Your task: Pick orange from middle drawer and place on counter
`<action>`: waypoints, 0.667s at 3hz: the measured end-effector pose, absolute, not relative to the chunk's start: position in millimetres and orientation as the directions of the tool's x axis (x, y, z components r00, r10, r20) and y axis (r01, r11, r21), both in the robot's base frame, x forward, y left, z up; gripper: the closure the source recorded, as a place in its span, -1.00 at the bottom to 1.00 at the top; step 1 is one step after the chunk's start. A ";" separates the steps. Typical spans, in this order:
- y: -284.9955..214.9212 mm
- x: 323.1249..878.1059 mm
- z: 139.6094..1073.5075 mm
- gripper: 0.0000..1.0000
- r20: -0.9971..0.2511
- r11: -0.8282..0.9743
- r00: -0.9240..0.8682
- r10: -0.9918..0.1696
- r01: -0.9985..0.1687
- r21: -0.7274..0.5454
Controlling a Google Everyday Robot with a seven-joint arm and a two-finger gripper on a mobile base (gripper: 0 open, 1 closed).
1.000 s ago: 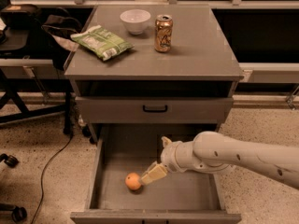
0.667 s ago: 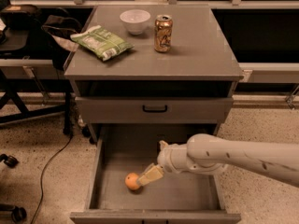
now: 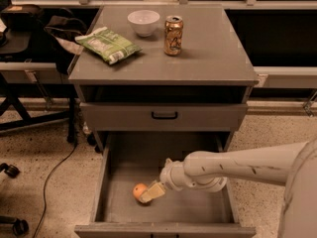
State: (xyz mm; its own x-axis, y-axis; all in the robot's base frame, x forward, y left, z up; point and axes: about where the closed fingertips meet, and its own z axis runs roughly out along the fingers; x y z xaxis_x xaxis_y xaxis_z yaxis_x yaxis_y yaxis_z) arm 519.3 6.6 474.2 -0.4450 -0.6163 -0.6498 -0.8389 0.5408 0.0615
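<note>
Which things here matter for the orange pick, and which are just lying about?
Job: orange; middle drawer, open; counter; end effector, inside the drawer at the orange.
Lying about: bowl; can; green bag, all on the counter.

Reads plain matte grey across bench point(image 3: 218, 58) and middle drawer point(image 3: 124, 165). Bright orange on the orange point(image 3: 139, 190), just beside the cream tool point(image 3: 150, 194) low in that drawer. White bowl point(image 3: 143, 22), gold can point(image 3: 173, 35), green-and-white printed bag point(image 3: 108, 44).
</note>
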 end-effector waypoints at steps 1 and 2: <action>7.0 519.6 474.2 -1.00 -0.650 0.541 -0.444 -0.617 -0.839 0.061; 5.4 516.9 468.5 -1.00 -0.653 0.564 -0.465 -0.597 -0.823 0.070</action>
State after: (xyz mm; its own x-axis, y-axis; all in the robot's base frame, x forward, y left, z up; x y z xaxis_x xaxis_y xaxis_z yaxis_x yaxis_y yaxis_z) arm 516.9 5.4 468.5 -0.4655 -0.5974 -0.6531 -0.8226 0.5643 0.0701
